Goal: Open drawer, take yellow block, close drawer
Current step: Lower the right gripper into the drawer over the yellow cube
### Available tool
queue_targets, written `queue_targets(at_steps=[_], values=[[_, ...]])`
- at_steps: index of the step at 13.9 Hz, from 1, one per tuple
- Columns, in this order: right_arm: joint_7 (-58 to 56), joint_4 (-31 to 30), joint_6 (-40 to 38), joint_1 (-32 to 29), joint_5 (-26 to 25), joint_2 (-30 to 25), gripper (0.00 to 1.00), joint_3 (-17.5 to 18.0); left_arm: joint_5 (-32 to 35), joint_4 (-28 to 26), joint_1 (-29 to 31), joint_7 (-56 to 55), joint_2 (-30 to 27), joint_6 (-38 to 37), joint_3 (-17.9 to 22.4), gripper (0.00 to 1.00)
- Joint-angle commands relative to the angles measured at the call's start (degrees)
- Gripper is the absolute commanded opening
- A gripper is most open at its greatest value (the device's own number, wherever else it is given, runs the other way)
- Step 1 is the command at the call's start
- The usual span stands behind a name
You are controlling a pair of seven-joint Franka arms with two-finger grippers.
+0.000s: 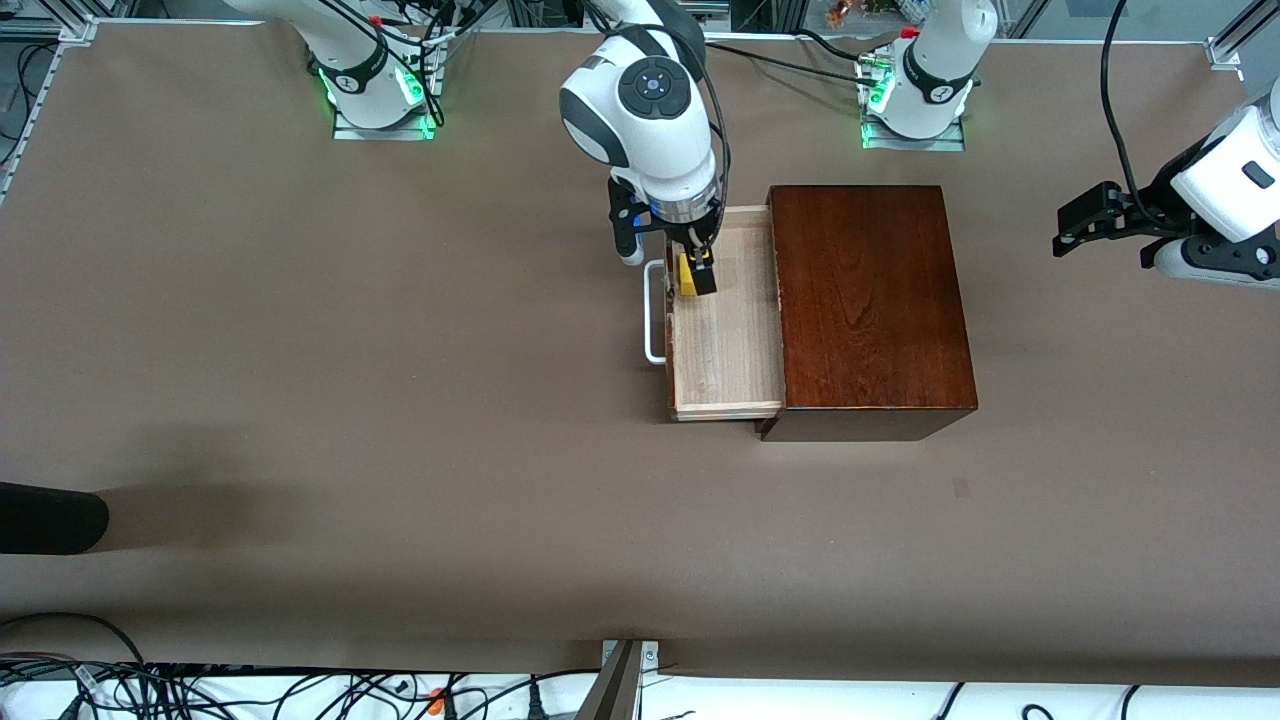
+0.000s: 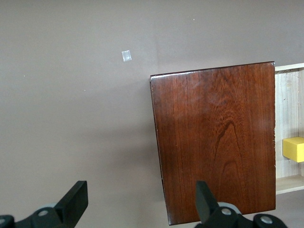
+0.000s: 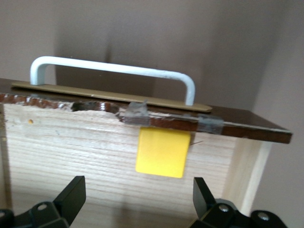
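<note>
The drawer [image 1: 725, 340] is pulled out of the box [image 1: 870, 300]. On the front view it sticks out toward 9 o'clock, at the side of the box facing the right arm's end of the desk [image 1: 400, 400]. Its white handle [image 1: 655, 315] is at the 9 o'clock edge of the drawer.

The block [image 1: 687, 277] sits inside the drawer. It is in the corner at about 11 o'clock, right up against the inside of the drawer's dark front, just beside the handle. It is in the part of the drawer farther from the front camera.

My right fingers [image 1: 705, 278] are above the drawer, over the block. They are spread wide, one on each side of it. In my right wrist view they do not touch the block [image 3: 162, 153].

My left arm waits. My left fingers [image 1: 1080, 215] hang in the air over the bare desk at about 3 o'clock from the box, toward the left arm's end. They are spread wide too and hold nothing. My left wrist view looks down on the top of the box [image 2: 213, 142], with a bit of the drawer [image 2: 289, 114] and the block [image 2: 294, 148] at its edge.
</note>
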Motion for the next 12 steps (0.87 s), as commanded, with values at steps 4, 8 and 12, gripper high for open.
queue_targets(at_steps=[4,8,12], values=[[3.6,3.0,-0.7,2.3,-2.5,4.1,1.0,-0.9,0.8,-1.2,-0.2,1.0,-0.8,0.5,-0.1,1.0],[4.2,3.0,-0.6,2.3,-3.2,4.4,1.0,-1.5,0.8,-1.2,-0.2,1.0,-0.8,0.5,-0.1,1.0],[4.2,2.8,-0.6,2.5,-4.4,5.9,1.0,-1.5,0.8,-1.2,-0.2,1.0,-0.8,0.5,-0.1,1.0]])
